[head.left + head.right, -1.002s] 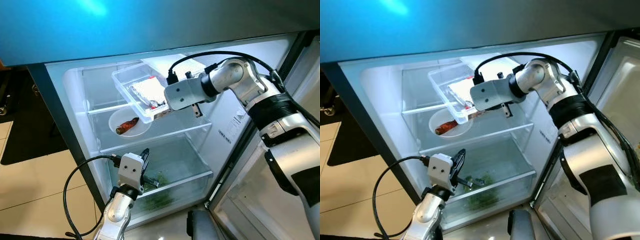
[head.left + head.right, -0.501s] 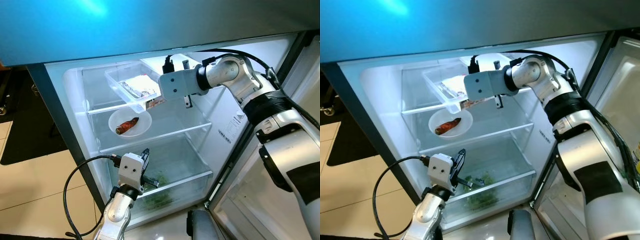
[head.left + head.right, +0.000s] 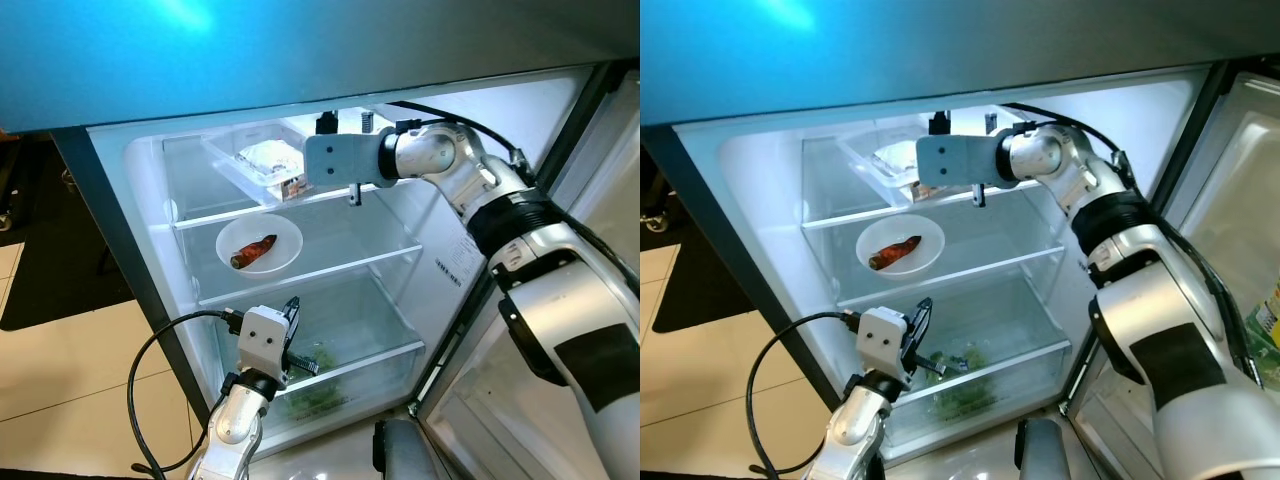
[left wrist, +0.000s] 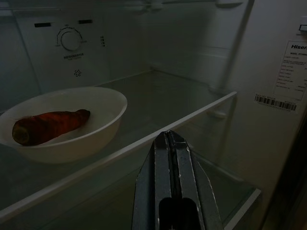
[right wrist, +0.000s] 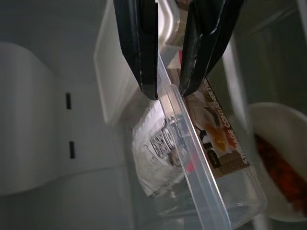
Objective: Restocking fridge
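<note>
Inside the open fridge [image 3: 440, 270], the right gripper [image 5: 168, 91] grips a clear box's [image 3: 255, 160] rim on the top shelf [image 3: 215, 215]. Below sits a bowl [image 3: 258, 244] holding a carrot [image 3: 254, 251]. Lower down, the left gripper [image 4: 171, 143] hangs pressed closed.

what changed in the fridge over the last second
The right gripper has carried the clear container up and deeper into the fridge, from out over the bowl's shelf onto the top shelf. Its jaws stay pinched on the container's rim, so it has not let go. The bowl with its carrot stayed put, and the left gripper stayed shut, idle by the crisper drawer.
</note>
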